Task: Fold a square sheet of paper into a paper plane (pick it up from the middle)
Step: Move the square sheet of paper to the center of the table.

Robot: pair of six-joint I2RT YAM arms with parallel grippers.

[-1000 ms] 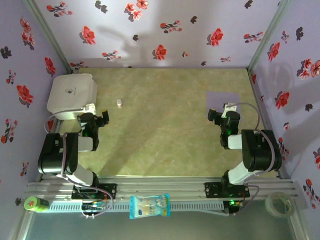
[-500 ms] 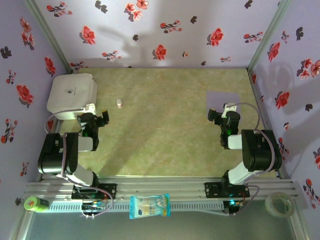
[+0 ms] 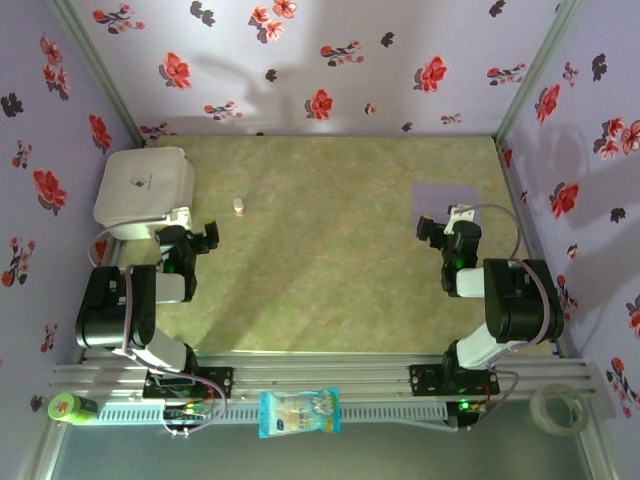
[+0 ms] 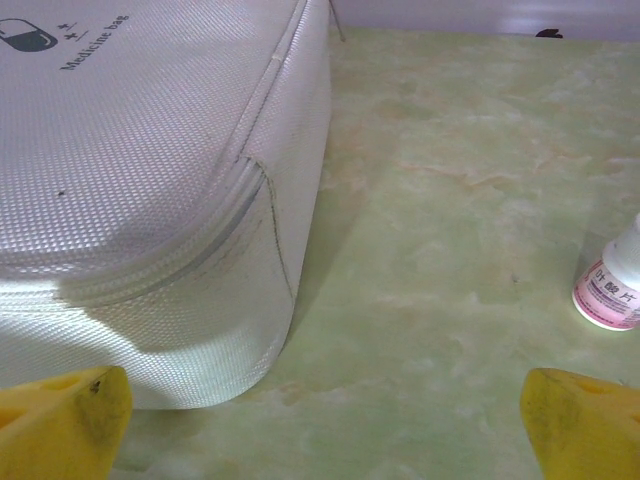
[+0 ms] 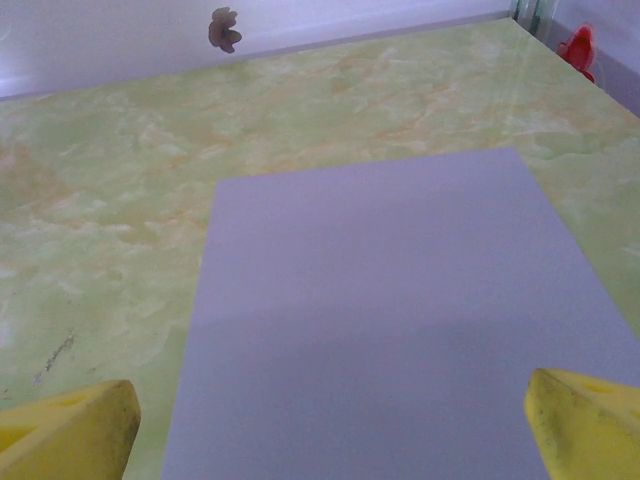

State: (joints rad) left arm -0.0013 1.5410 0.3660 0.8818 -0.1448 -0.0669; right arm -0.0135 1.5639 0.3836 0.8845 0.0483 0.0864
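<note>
While both arms sit folded low at the near side of the table (image 3: 320,280), the square sheet of paper (image 5: 400,320) lies flat on the far right part of its green, marble-patterned top, close to the right wall. It is thin, smooth, matte pale lilac, uncreased, with crisp straight edges.

The right gripper (image 3: 443,221) is right at the sheet's near edge. Its jaws are spread wide with nothing between them. In the right wrist view its two rounded yellow fingertips (image 5: 70,435) sit at the lower corners, and the paper runs down between them. They do not touch the sheet.

The left gripper (image 4: 320,430) is just as wide and empty, with blunt yellow tips of the same soft-looking material. It points at the near corner of a white medicine bag (image 4: 130,180), a rounded rectangular case of woven, dimpled fabric with a raised seam round its lid. A small white pill bottle (image 4: 608,285) with a pink label stands upright to the right of the bag, apart from it.

On the ribbed metal rail at the near edge lie a glossy blue-and-white plastic packet (image 3: 299,412) and a clear tape roll (image 3: 558,408).
</note>
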